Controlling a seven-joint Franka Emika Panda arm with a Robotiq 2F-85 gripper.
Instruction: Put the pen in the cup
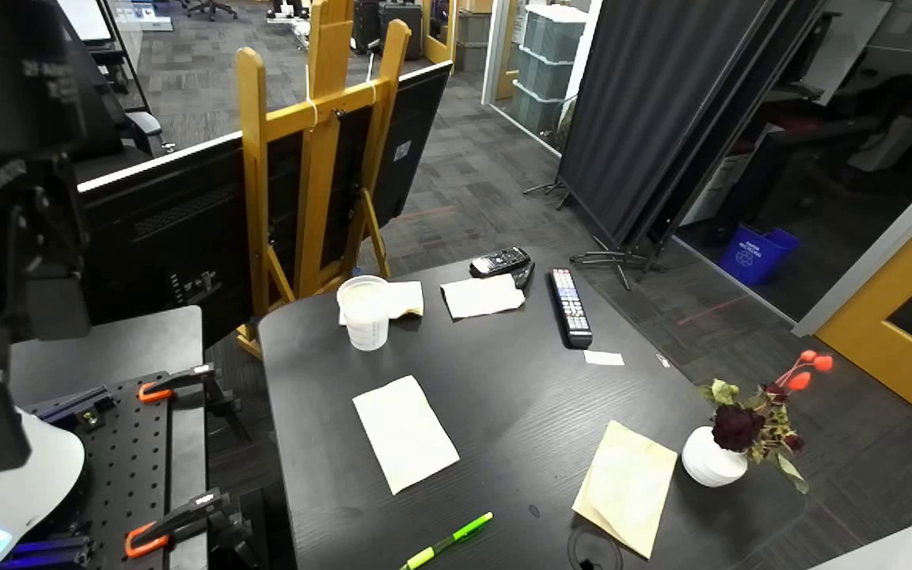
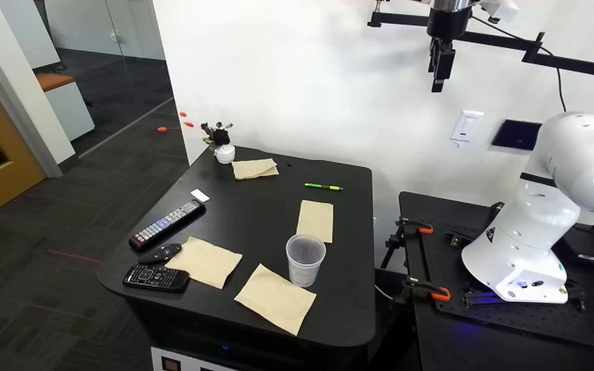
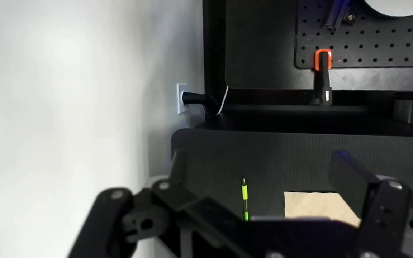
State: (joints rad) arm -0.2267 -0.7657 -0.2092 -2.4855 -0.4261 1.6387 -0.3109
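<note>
The pen (image 1: pixel 446 543) is thin and yellow-green and lies flat on the black table (image 1: pixel 503 388). It also shows in an exterior view (image 2: pixel 324 186) and in the wrist view (image 3: pixel 245 193), where the gripper body hides its lower end. The cup (image 1: pixel 366 317) is white, translucent and upright near the table edge, beside a paper note; it also shows in an exterior view (image 2: pixel 304 262). It is out of the wrist view. My gripper (image 3: pixel 260 157) is open and empty, its fingers wide apart. In an exterior view the gripper (image 2: pixel 439 69) is high above table level, apart from pen and cup.
Several paper notes (image 1: pixel 406 434) lie about the table. Remotes (image 2: pixel 168 225), a small white card (image 2: pixel 200 195) and a white vase with flowers (image 2: pixel 225 153) stand or lie toward the far side. A white wall (image 2: pixel 297 77) borders the table. Clamps (image 2: pixel 427 291) edge the robot's base table.
</note>
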